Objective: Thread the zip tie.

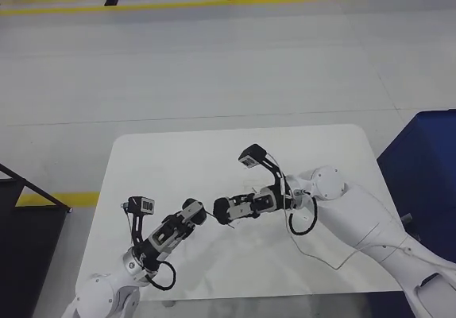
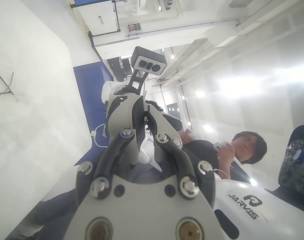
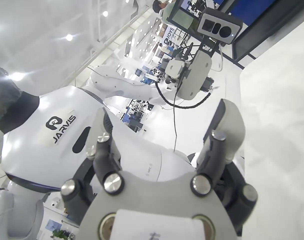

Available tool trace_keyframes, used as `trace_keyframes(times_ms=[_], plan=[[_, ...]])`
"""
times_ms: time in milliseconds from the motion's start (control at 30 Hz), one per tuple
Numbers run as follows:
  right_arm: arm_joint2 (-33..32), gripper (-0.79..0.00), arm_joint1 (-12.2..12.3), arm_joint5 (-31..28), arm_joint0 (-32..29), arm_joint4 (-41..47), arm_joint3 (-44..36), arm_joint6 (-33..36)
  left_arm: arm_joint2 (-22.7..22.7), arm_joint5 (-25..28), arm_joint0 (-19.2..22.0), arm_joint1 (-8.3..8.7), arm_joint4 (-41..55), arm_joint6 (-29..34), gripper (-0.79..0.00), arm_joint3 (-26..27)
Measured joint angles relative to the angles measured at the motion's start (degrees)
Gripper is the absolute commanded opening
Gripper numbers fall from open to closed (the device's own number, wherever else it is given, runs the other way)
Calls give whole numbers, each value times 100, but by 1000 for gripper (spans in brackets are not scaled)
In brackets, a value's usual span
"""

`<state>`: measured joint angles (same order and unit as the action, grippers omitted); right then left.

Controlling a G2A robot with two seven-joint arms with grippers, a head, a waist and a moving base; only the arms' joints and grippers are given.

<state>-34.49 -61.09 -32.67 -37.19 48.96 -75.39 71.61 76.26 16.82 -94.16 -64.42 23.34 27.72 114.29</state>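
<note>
Table (image 1: 307,151): over it, left gripper (image 2: 143,102), fingers (image 2: 127,118) pressed together, faces right gripper (image 3: 164,113), fingers (image 3: 229,123) spread wide.

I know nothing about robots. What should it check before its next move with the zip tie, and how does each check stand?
1. Right hand open to receive: ok, fingers spread wide.
2. Left hand shut: ok, fingers pressed close.
3. Zip tie in the left hand: ok, a thin dark strip sticks out from its fingers.
4. Hands lined up: ok, facing each other closely over the white table.
5. Thin dark strips on the table out of the way: ok, lying off to the side.
</note>
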Motion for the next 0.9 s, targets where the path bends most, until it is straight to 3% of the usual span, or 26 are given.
trace_keyframes(times_ms=[267, 400, 500, 567, 900], plan=[[2, -453, -177, -114, -14, -151, 122, -114, -43, 47, 5, -24, -40, -115, -785, -3], [-54, -545, -230, -116, -47, -120, 207, -115, -33, 77, -12, -29, -33, -108, -785, 3], [-97, -554, -264, -74, -58, -124, 259, -74, -23, 83, -19, -32, -31, -95, -785, 3], [-117, -622, -283, -47, -68, -150, 283, -47, -18, 83, -22, -34, -30, -90, -785, 5], [-223, -662, -396, 62, -111, -268, 379, 63, -27, 172, -36, -49, -212, -123, -785, 15]])
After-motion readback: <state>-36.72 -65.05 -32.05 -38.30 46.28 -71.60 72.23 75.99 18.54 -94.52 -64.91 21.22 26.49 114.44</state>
